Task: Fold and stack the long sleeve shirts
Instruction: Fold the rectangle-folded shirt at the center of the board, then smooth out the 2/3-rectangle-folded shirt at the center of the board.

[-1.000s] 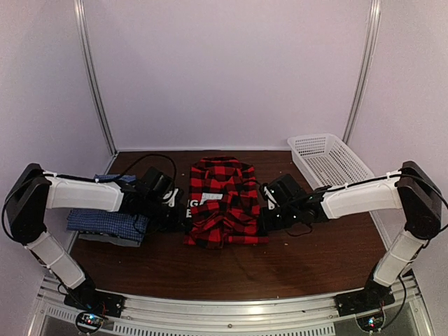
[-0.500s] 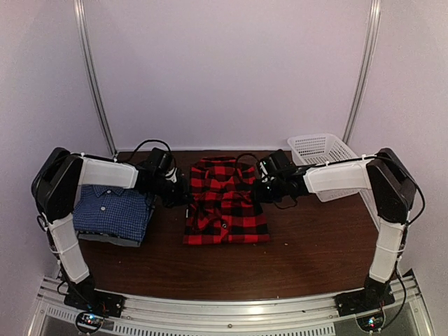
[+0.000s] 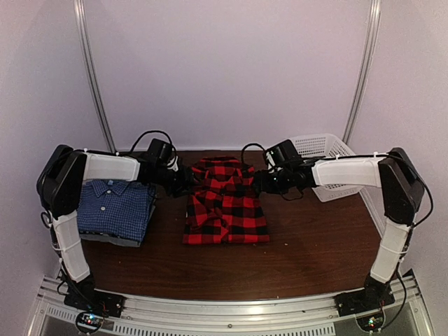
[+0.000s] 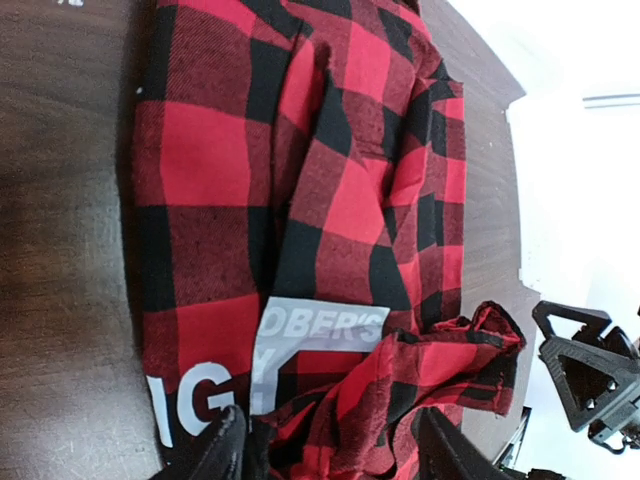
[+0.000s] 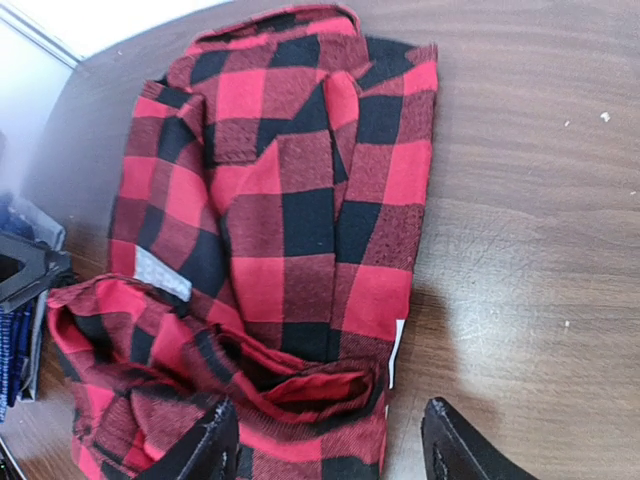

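The red-and-black plaid shirt lies folded mid-table, its far end loosely bunched. My left gripper hovers at that end's left side and my right gripper at its right side. In the left wrist view the plaid shirt shows white lettering, and the left gripper stands open over a rumpled fold. In the right wrist view the right gripper is open over the shirt's doubled edge. At the left, a folded blue checked shirt rests on a grey one.
A white mesh basket stands at the back right, just behind the right arm. Bare brown table lies in front of and to the right of the plaid shirt. White walls close the back and both sides.
Both grippers moved toward the far end of the table along the plaid shirt and opened. The shirt's white lettering no longer shows from above.
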Controlling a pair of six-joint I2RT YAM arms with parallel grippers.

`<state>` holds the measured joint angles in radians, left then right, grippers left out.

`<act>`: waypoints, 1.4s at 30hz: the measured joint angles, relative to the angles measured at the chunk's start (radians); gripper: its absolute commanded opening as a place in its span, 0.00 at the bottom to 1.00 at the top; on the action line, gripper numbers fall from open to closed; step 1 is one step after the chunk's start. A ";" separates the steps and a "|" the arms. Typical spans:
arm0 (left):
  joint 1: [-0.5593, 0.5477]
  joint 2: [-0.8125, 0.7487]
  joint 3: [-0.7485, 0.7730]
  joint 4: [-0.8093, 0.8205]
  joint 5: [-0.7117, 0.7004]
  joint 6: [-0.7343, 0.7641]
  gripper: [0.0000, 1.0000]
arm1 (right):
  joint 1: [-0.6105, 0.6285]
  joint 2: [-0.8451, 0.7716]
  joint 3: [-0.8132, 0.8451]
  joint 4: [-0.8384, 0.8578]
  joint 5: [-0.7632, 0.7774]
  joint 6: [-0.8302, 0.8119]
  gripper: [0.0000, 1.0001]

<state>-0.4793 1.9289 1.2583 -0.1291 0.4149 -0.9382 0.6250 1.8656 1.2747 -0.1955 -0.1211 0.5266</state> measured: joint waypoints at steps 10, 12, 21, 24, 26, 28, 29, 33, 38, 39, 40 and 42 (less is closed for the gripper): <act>0.000 -0.048 0.019 -0.025 0.005 0.059 0.66 | 0.128 -0.079 -0.031 0.001 0.022 -0.027 0.49; 0.000 -0.075 0.008 -0.036 0.000 0.076 0.66 | 0.151 -0.061 -0.032 0.002 0.017 -0.034 0.48; -0.029 -0.266 -0.195 -0.056 -0.013 0.105 0.65 | 0.090 0.212 0.175 -0.058 0.019 -0.111 0.57; -0.076 -0.285 -0.268 -0.055 -0.018 0.102 0.65 | 0.059 0.312 0.281 -0.093 0.018 -0.145 0.63; -0.105 -0.285 -0.302 -0.056 -0.021 0.097 0.65 | 0.047 0.352 0.331 -0.115 0.018 -0.160 0.67; -0.135 -0.285 -0.334 -0.054 -0.027 0.088 0.65 | 0.038 0.371 0.369 -0.141 0.018 -0.176 0.68; -0.145 -0.285 -0.346 -0.055 -0.032 0.082 0.65 | 0.037 0.371 0.375 -0.148 0.018 -0.179 0.69; -0.154 -0.285 -0.371 -0.051 -0.051 0.063 0.63 | 0.039 0.363 0.378 -0.156 0.018 -0.184 0.72; -0.161 -0.278 -0.370 -0.034 -0.069 0.053 0.57 | 0.045 0.298 0.332 -0.164 0.024 -0.183 0.72; -0.164 -0.270 -0.368 -0.029 -0.074 0.052 0.55 | 0.047 0.278 0.320 -0.165 0.026 -0.183 0.72; -0.168 -0.260 -0.366 -0.026 -0.079 0.051 0.53 | 0.051 0.245 0.299 -0.165 0.027 -0.182 0.72; -0.174 -0.237 -0.362 -0.024 -0.085 0.049 0.51 | 0.055 0.191 0.269 -0.161 0.032 -0.180 0.72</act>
<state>-0.6529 1.6917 0.8967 -0.1532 0.3294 -0.8890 0.6800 2.0563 1.5433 -0.3569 -0.0887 0.3462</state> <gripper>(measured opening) 0.538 0.716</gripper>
